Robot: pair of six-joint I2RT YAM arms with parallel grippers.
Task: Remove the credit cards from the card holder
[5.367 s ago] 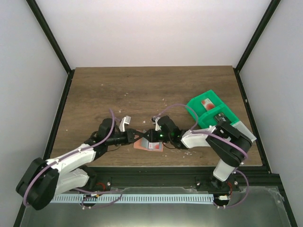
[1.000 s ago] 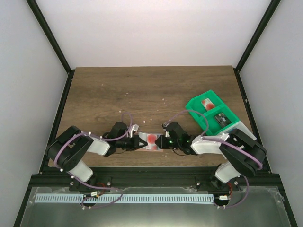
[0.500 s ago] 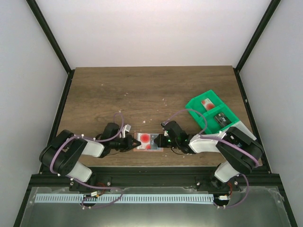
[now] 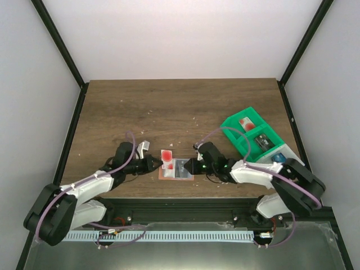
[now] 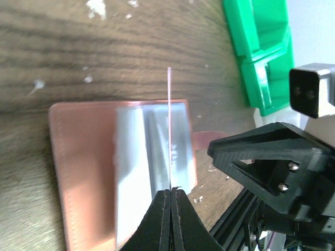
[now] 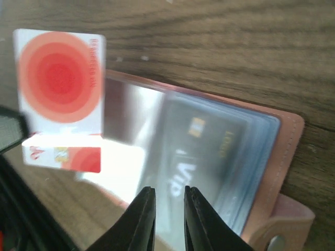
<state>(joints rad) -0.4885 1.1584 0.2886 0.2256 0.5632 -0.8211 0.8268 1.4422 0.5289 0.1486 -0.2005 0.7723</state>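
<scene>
"Vip" is showing on the dark card inside the card holder; other print is blurring. The left gripper is pinching the red and white card just above the open tan-pink holder, red circles facing up, long axis running roughly toward the table far edge. Holder is lying by the near edge. The right gripper fingers are standing slightly apart.

Top camera: high above the near edge, looked down over the whole table. Left wrist camera: low, close, faced across toward the green tray. Right wrist camera: closer yet, faced down. All three took in the card holder; both wrist views caught the red and white card.
</scene>
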